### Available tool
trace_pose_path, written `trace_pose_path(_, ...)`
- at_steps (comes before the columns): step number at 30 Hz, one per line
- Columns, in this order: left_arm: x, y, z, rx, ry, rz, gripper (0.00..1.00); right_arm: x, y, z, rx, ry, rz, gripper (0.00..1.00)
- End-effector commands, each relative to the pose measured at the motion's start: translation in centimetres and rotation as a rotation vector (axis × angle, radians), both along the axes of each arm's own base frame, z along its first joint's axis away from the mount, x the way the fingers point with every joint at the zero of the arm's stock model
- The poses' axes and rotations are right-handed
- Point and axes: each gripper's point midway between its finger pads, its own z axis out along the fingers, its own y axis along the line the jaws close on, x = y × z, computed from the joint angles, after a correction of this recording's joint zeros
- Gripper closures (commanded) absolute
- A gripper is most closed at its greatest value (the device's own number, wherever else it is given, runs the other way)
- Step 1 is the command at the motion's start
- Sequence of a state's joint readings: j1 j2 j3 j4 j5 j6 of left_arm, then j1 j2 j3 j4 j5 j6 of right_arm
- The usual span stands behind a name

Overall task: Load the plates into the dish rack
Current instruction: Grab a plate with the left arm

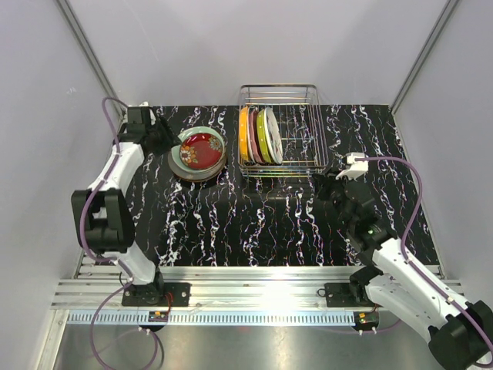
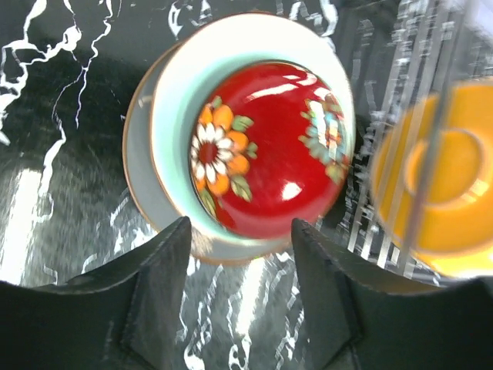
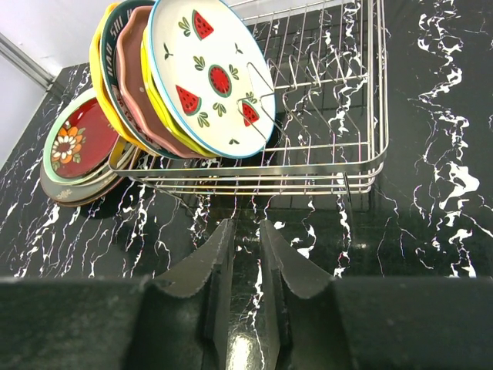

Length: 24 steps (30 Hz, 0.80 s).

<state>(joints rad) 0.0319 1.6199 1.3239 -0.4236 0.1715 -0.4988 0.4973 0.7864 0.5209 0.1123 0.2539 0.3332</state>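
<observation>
A stack of plates (image 1: 199,153) lies left of the dish rack (image 1: 296,96), a red floral plate (image 2: 262,146) with a mint rim on top and a grey one (image 2: 139,173) under it. My left gripper (image 1: 166,139) is at the stack's left edge, open, its fingertips (image 2: 171,250) above the near rim without touching it. Several plates stand on edge in the rack's left end: orange (image 3: 98,58), pink (image 3: 135,85), and a white one with red motifs (image 3: 212,77). My right gripper (image 3: 245,230) hangs well above the table before the rack's front right corner, jaws a narrow gap apart, nothing between them.
The rack's right half (image 3: 331,100) holds only bare wire dividers. The black marbled table (image 1: 254,231) runs from the rack to the arm bases. Grey walls close in the back and both sides.
</observation>
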Motion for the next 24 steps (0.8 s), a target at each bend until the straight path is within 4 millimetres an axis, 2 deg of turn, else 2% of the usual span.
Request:
trace_pose_path(1,2.7,0.4,-0.5,0.043,-0.004,0.008,0.45,0.2,-0.5,0.9,0.024,-0.026,-0.033,0.74)
trace_pose_path(3,3.3,0.2,-2.3,0.044,0.031,0.000,0.46,0.0,-0.6,1.1,0.022,-0.029,-0.037,0.75)
trace_pose_path(11,4.8,1.0,-5.5,0.106,0.090,0.023,0.47,0.1,-0.3,0.8,0.025,-0.028,-0.025,0.76)
trace_pose_path(24,5.4,-0.4,-8.1,0.037,0.112,-0.005,0.49,0.3,-0.2,0.4,0.017,-0.018,-0.024,0.78)
